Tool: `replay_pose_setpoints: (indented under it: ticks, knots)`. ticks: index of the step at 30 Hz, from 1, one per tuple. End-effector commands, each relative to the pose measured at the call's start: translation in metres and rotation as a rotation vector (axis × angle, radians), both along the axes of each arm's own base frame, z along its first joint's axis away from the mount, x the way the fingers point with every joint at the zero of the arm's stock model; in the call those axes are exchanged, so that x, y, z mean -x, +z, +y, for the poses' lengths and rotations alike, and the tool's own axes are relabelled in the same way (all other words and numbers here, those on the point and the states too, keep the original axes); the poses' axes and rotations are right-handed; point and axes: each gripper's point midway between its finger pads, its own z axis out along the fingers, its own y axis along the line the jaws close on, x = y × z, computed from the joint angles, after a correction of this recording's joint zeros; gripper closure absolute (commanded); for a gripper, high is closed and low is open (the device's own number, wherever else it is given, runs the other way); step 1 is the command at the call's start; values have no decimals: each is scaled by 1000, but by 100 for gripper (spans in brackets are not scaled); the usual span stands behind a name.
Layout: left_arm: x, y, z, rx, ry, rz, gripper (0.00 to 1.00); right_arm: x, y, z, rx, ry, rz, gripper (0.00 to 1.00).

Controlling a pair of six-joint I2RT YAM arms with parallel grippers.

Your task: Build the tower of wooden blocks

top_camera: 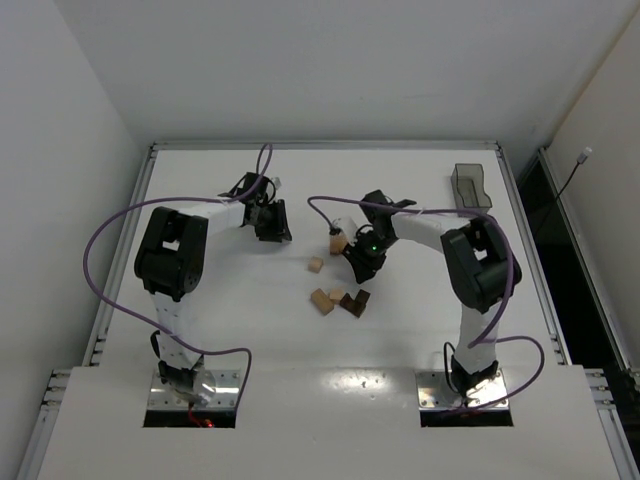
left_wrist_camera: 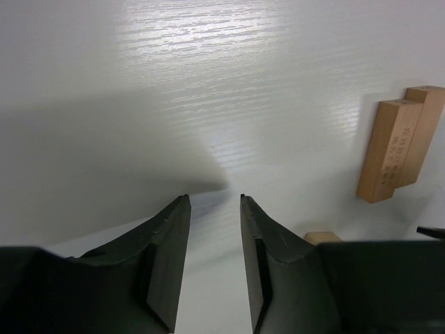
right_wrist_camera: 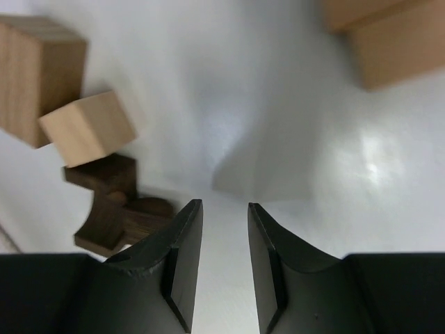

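Wood blocks lie mid-table: a tan cube [top_camera: 316,265], then a cluster of a larger tan block [top_camera: 321,300], a small tan cube [top_camera: 337,295] and a dark brown piece [top_camera: 354,303]. Tall tan blocks [top_camera: 338,240] stand together just left of my right gripper [top_camera: 362,262]; I cannot tell whether they form the tower. In the right wrist view the right gripper [right_wrist_camera: 224,204] is open over bare table, with a tan cube [right_wrist_camera: 87,129] and dark brown piece [right_wrist_camera: 111,205] to its left. My left gripper [top_camera: 272,222] [left_wrist_camera: 215,198] is open and empty; the tall tan blocks [left_wrist_camera: 389,149] stand to its right.
A smoky translucent bin [top_camera: 470,186] sits at the back right of the white table [top_camera: 230,320]. Purple cables loop off both arms. A raised rim [top_camera: 320,145] borders the table at the back and sides.
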Motion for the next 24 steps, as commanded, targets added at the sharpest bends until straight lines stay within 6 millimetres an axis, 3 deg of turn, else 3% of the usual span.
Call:
replay_pose_setpoints:
  ticks: [1,6,10,12,17,19,20,24]
  knots:
    - [12,-13,5,-20,1,35,66,-44,27,-4,-61,-154,-137,70]
    - [12,-6,2,-21,-25,3,66,-88,35,-46,-42,-471,-185,74]
    - [20,-2,-18,-23,-84,-10,66,-115,46,-66,-19,-617,-207,75]
    - [24,-2,-26,-27,-111,-14,68,-117,38,-67,-15,-638,-172,75]
    - [34,-10,-48,-60,-184,-6,81,-131,39,-60,-38,-686,-146,75]
    - [32,-4,-54,-64,-193,-21,85,-131,34,-55,-31,-689,-125,75]
    - [35,-8,-58,-67,-204,-12,86,-137,40,-53,-44,-699,-135,75]
    - [38,-8,-64,-74,-218,-16,87,-141,32,-46,-41,-723,-102,75]
